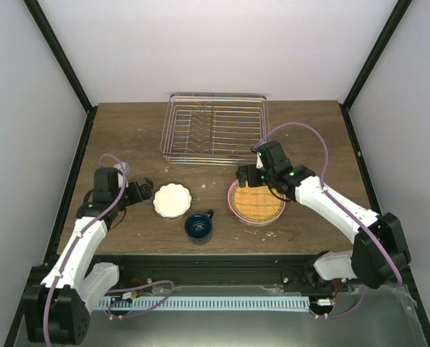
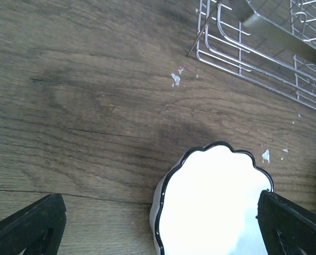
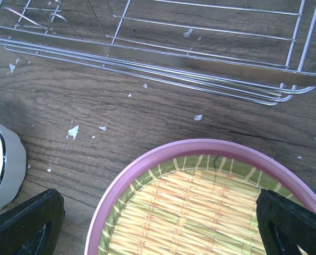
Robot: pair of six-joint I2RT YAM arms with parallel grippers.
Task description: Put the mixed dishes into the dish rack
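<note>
The silver wire dish rack (image 1: 215,129) stands empty at the back of the table. A white scalloped bowl (image 1: 172,200) with a dark rim sits left of centre, and a dark blue mug (image 1: 199,227) stands just in front of it. On the right, a pink-rimmed plate (image 1: 234,206) has a woven straw pattern inside. My left gripper (image 1: 144,191) is open beside the bowl's left edge. In the left wrist view the bowl (image 2: 216,202) lies toward the right finger. My right gripper (image 1: 252,181) hovers open over the plate's far rim, and its wrist view shows the pink rim (image 3: 147,175) between the fingers.
Small white flecks (image 3: 73,130) dot the wood between the rack's near rail (image 3: 158,53) and the plate. The bowl's side (image 3: 1,159) shows at the left edge of the right wrist view. A rack corner (image 2: 237,48) appears top right in the left wrist view.
</note>
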